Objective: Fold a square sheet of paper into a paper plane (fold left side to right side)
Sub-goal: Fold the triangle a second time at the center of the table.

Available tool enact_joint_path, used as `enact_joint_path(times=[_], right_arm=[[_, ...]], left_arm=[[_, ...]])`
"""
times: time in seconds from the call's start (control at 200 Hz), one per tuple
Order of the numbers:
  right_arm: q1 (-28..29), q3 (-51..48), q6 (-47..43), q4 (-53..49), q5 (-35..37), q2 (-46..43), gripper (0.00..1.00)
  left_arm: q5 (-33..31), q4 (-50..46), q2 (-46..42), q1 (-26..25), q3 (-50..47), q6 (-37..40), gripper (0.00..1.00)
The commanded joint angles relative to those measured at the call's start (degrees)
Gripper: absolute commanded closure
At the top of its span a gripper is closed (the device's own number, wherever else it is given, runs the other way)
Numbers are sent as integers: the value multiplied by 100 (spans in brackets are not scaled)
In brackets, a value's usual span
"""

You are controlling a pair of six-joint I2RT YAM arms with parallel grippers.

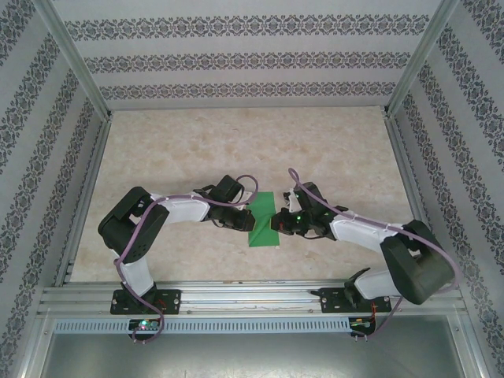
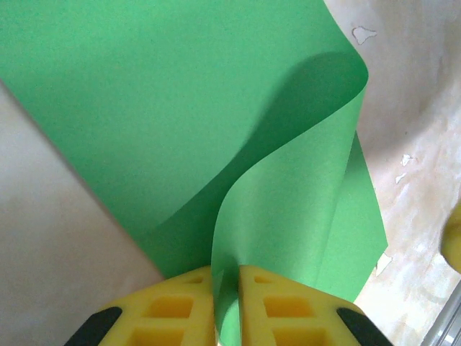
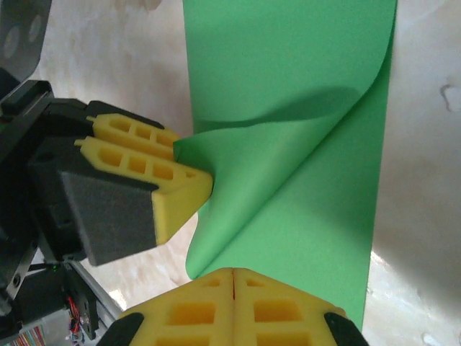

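The square sheet of paper [image 1: 262, 215] is bright green and lies on the table between the two arms. My left gripper [image 2: 227, 277] is slightly open around one edge of the paper [image 2: 180, 108], which is lifted and curled over the flat part. In the right wrist view the left gripper [image 3: 189, 160] reaches around that raised flap of the paper [image 3: 302, 94] from the left. My right gripper [image 3: 233, 277] is shut, its tips down at the near edge of the sheet with nothing visible between them. From above, the right gripper [image 1: 277, 223] sits at the paper's right side and the left gripper [image 1: 241, 217] at its left.
The marbled tabletop [image 1: 236, 150] is enclosed by patterned walls [image 1: 236, 59] on three sides. An aluminium rail [image 1: 252, 298] carrying both arm bases runs along the near edge. Small white chips [image 2: 364, 33] mark the surface beside the paper.
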Motion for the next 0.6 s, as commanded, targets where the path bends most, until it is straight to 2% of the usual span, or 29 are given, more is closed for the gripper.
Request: enact_joint_path(times=[0.0, 0.595], right_arm=[[93, 267, 70, 397, 15, 267, 100], [334, 595, 60, 742, -155, 1114, 100]], left_arm=[[-265, -165, 260, -10, -196, 88, 84], [-283, -174, 304, -32, -160, 100, 84]])
